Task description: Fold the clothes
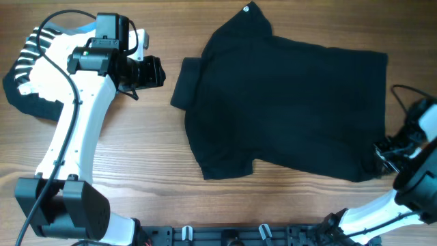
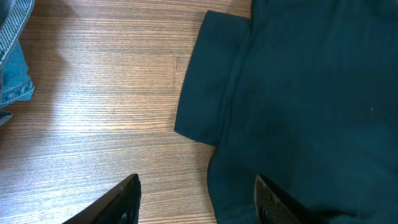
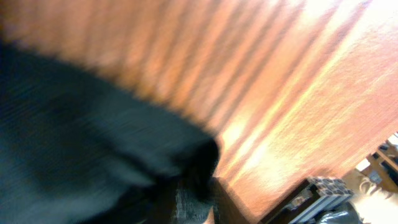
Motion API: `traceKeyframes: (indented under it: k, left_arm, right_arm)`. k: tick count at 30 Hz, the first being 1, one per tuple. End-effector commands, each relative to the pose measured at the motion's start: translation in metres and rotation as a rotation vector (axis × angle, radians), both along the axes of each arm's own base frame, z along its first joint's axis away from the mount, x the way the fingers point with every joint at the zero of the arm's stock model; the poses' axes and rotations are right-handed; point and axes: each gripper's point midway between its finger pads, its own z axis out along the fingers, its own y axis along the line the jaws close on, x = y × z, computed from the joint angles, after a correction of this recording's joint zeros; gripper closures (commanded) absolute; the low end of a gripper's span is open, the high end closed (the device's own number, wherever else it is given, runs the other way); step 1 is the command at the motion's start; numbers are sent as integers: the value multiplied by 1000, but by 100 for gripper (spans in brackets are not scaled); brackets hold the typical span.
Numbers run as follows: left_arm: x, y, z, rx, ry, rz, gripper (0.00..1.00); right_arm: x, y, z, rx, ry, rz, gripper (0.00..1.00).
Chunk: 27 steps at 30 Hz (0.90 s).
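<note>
Warm brown wood-grain table [image 1: 136,157] fills the view, fine straight lines running across its matte top. Spread flat across its middle and right is the big plain black short-sleeved T-shirt [image 1: 287,109], soft cloth with shallow creases, one square sleeve sticking out to the left and a tiny white mark [image 1: 246,9] at its far tip. Over at the far left corner lies a rumpled black-and-white striped garment [image 1: 26,51], and the left wrist view catches a scrap of faded blue denim [image 2: 15,68] beside it. The left gripper [image 2: 196,186] hovers over bare wood just short of that sleeve, dark ribbed fingers spread wide, nothing between them. The right gripper [image 1: 384,156] sits at the shirt's near right corner; its own camera is smeared with blur, black cloth bunched against a finger, and whether it grips, I can't tell.
</note>
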Motion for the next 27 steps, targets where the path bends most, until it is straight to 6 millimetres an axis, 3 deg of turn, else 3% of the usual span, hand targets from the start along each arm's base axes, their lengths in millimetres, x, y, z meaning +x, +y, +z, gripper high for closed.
traceKeyframes:
  k: [1, 6, 8, 10, 14, 16, 17, 18, 20, 22, 24, 27]
  left_arm:
    - [-1, -2, -4, 2, 7, -10, 42]
    - [2, -2, -2, 1, -7, -10, 41]
    - [3, -2, -2, 0, -8, -10, 41]
    - [3, -2, -2, 0, -8, -10, 40]
    - [3, -2, -2, 0, -9, -10, 40]
    - [4, -2, -2, 0, -12, -10, 40]
    - [4, -2, -2, 0, -13, -10, 40]
    - [4, -2, -2, 0, -12, -10, 40]
    - [3, -2, -2, 0, -10, -10, 40]
    - [2, -2, -3, 0, -4, -10, 40]
    - [2, -2, -3, 0, -4, -10, 40]
    - [2, -2, -3, 0, -4, -9, 39]
  right_arm:
    - [-14, -29, 8, -77, -6, -81, 71]
    - [-16, -36, 7, -38, -67, -172, 67]
    - [12, -26, 11, 92, -235, -63, 72]
    - [48, -3, 23, 237, -464, 63, 60]
    - [76, 23, 45, 299, -603, 197, 60]
    - [77, 31, 43, 248, -520, 236, 64]
    - [74, 29, 40, 205, -461, 229, 55]
    - [69, 25, 36, 145, -392, 220, 31]
    - [61, 14, 32, 19, -275, 219, 18]
    - [63, 10, 31, -43, -234, 251, 20]
    - [62, 8, 30, -68, -208, 261, 31]
    - [51, 3, 32, -98, -157, 227, 37]
